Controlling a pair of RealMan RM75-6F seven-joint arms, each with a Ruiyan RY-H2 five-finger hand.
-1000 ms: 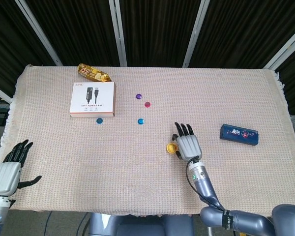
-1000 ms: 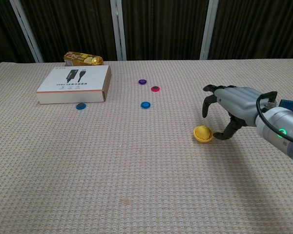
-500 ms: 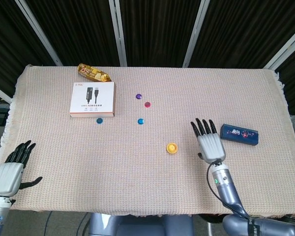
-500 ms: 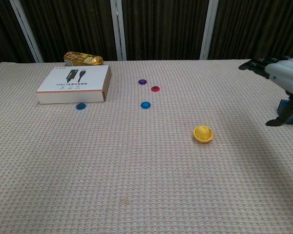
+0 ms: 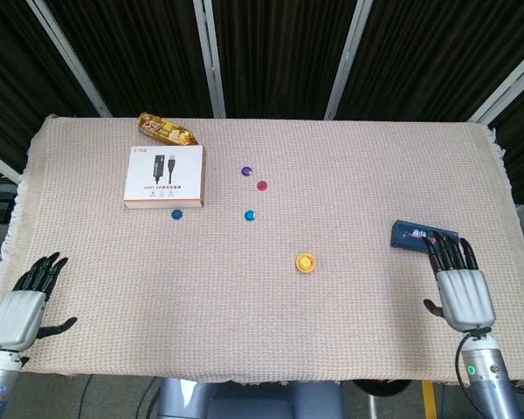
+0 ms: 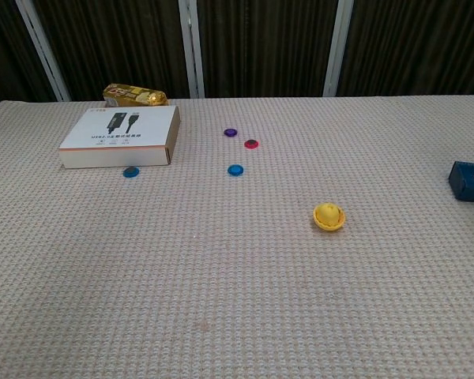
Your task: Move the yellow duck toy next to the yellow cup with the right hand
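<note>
Two hands of yours hold nothing, right hand [image 5: 462, 292] flat with fingers apart by the dark blue box [image 5: 424, 237], left hand [image 5: 23, 307] spread at the near edge, small yellow duck toy [image 5: 306, 262] mid-cloth, well apart from both

A small yellow toy [image 5: 306, 262] sat near the cloth's [image 5: 349, 166] middle. At four o'clock the right hand [image 5: 461, 292] hovered open, fingertips partly hiding a dark blue box [image 5: 412, 233]. At eight o'clock hovered the open left hand [image 5: 22, 310].
</note>
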